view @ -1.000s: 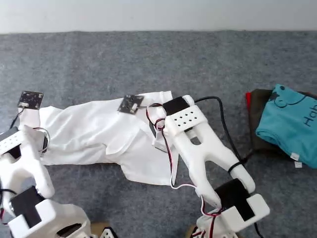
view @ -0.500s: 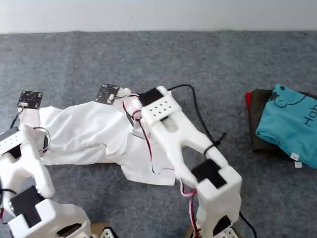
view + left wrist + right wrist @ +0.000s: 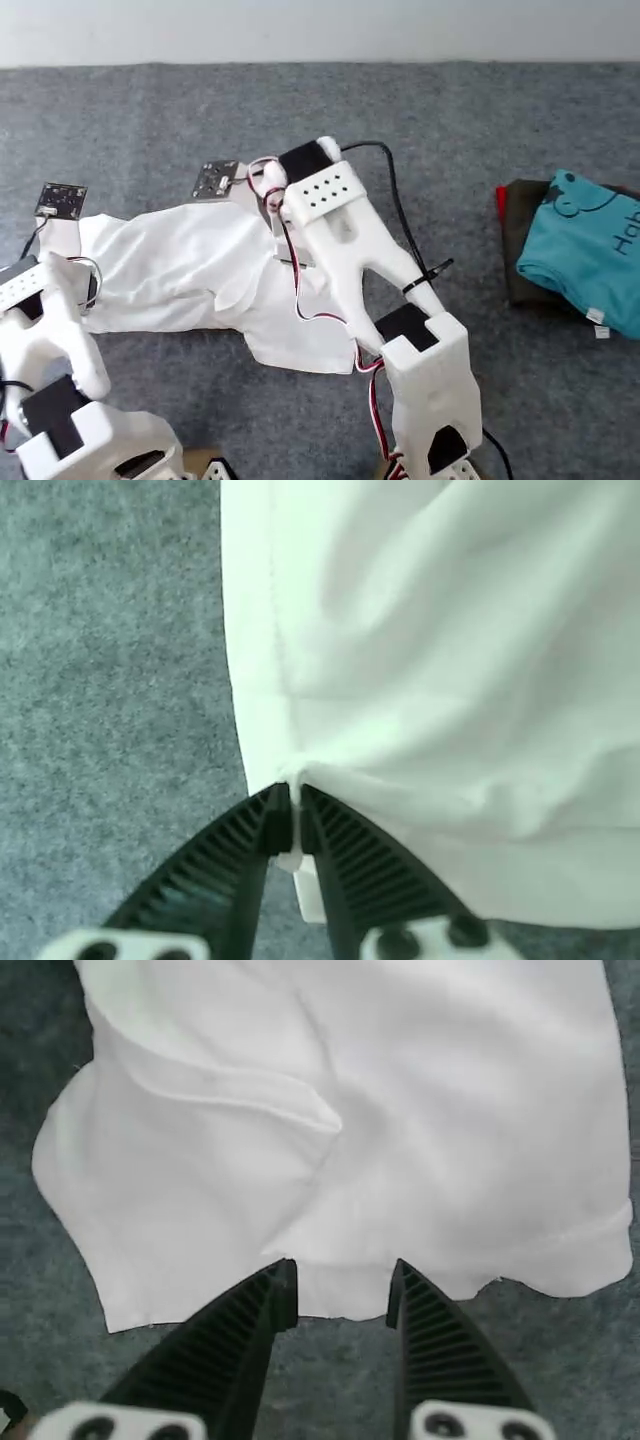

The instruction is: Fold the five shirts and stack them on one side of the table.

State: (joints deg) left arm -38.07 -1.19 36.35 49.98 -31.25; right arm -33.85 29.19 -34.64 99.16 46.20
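**White shirt pinched at one end, second gripper open over its edge**

White and crumpled, the unfolded white shirt (image 3: 190, 270) lies flat on the grey mat (image 3: 450, 130) that covers the table, left of the middle in the high view. It has loose folds across its body, and one corner reaches toward the near edge.

The left arm (image 3: 45, 320) stands at the shirt's left end. In its wrist view the left gripper (image 3: 290, 805) is clamped on the hem of the white shirt (image 3: 450, 680). The two ribbed black fingers (image 3: 230, 860) meet at their tips, with a small bunch of cloth caught between them and bare mat beside them.

The right arm (image 3: 350, 240) stretches from the near edge diagonally over the shirt's right part, with its wrist at the far edge of the cloth. Its wrist view shows the right gripper (image 3: 341, 1280) with its fingers (image 3: 250, 1350) spread apart and holding nothing. Their tips are over the border of the white shirt (image 3: 350, 1110), where the cloth meets the mat. I cannot tell whether the tips touch the fabric.

Well apart from the white shirt, at the right edge of the table, a folded teal shirt (image 3: 585, 245) rests on top of a folded dark shirt (image 3: 520, 240). A sliver of red cloth (image 3: 501, 205) shows at the side of the pile.
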